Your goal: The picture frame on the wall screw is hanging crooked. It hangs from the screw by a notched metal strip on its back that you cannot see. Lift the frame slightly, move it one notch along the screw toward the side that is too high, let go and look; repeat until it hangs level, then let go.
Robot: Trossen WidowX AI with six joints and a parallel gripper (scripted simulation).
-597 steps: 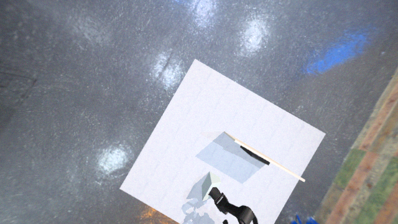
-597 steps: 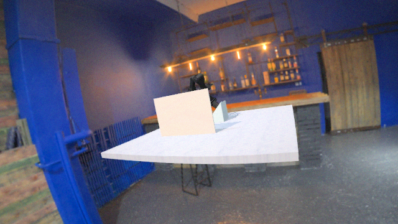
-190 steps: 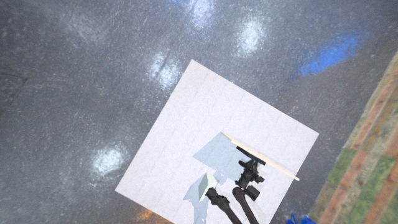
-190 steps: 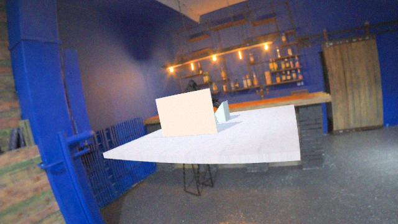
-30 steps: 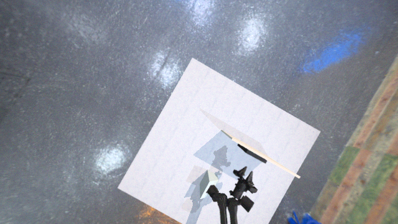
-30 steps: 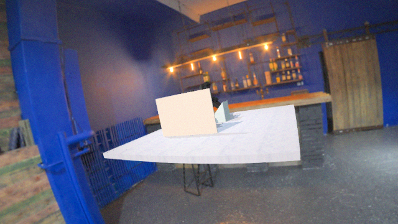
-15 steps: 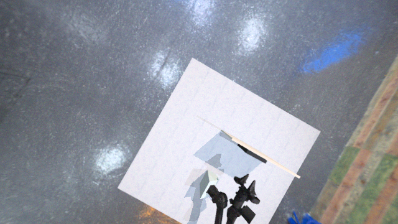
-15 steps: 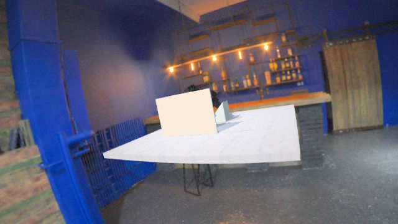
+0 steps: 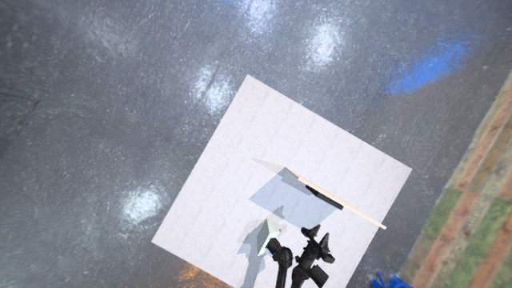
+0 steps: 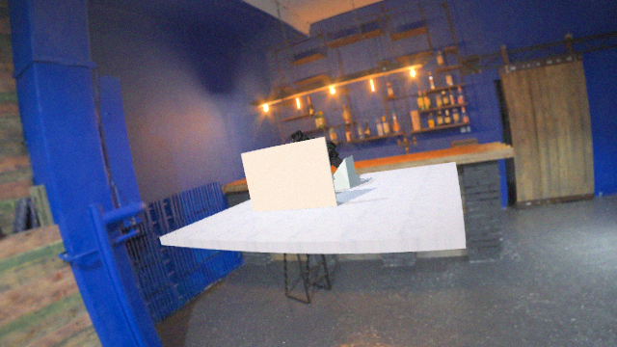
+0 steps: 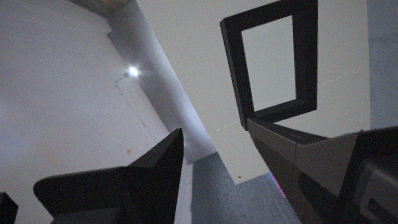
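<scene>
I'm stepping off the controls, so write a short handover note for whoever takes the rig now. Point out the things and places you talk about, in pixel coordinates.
Tool (image 9: 316, 236) (image 11: 214, 128): open, nothing held, standing back from the frame.
Picture frame (image 9: 324, 197) (image 11: 306, 55): on the near face of the upright cream panel (image 9: 364, 216) (image 10: 289, 175) (image 11: 345, 90), released.
Done: the tool is off the frame.
Left: judge whether it hangs level; I can't confirm that from these angles. If crooked, lift slightly and shift one notch toward the high side.

And there's the arm (image 9: 283, 266), all matte black, chunky at the joints, with dark wedge-shaped fingers (image 9: 325, 242) tapering to sharp points!
</scene>
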